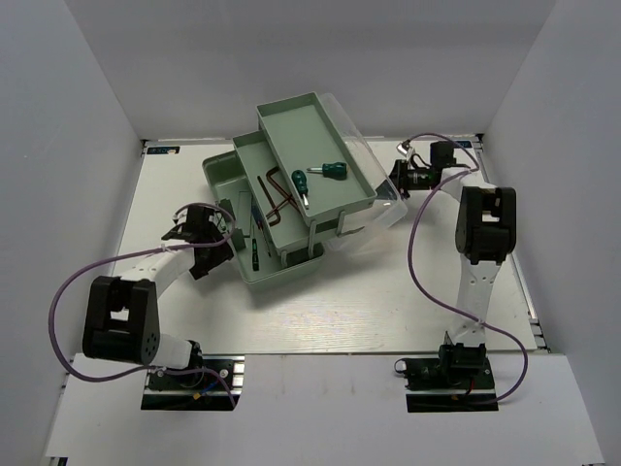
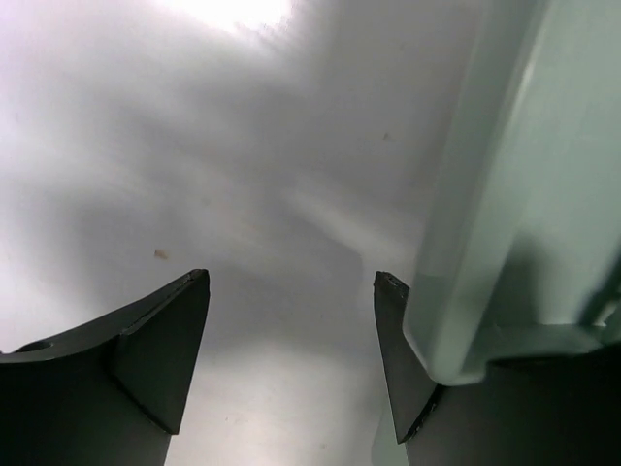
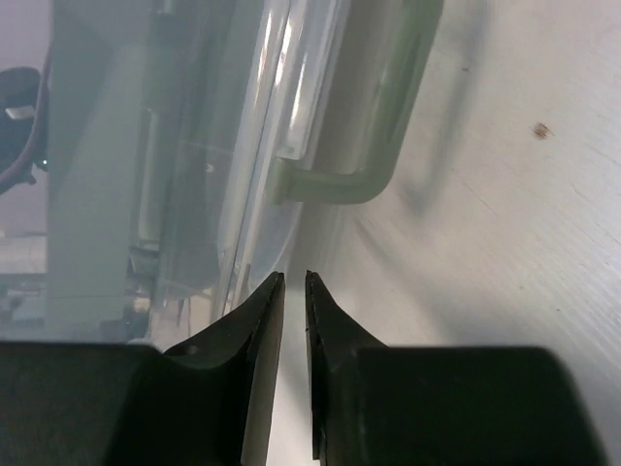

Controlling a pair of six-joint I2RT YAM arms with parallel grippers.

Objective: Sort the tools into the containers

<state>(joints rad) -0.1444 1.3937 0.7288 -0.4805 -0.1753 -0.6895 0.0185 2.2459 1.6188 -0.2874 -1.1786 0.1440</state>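
**Top view:** toolbox (image 1: 225, 175) mid-table, trays fanned open. Upper tray holds the green-handled screwdrivers (image 1: 333, 172), the next tray the hex keys (image 1: 277, 202), and the lowest apparently the thin screwdrivers (image 1: 252, 238). All are probably light, stiff and slippery, best pinched across a handle or long arm.

**Left wrist:** left gripper (image 2: 291, 325) wide and empty, just beside the toolbox wall.

**Right wrist:** right gripper (image 3: 291, 283) narrowed to a slit, nothing between, near the lid handle (image 3: 388, 126).

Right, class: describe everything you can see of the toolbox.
The toolbox is pale sage-green plastic, its stepped trays spread open on the table. A translucent lid with a green handle hangs open at its right. Hex keys and green-handled screwdrivers lie in the trays. The open left gripper sits at its left wall; the right gripper points at the lid's edge.
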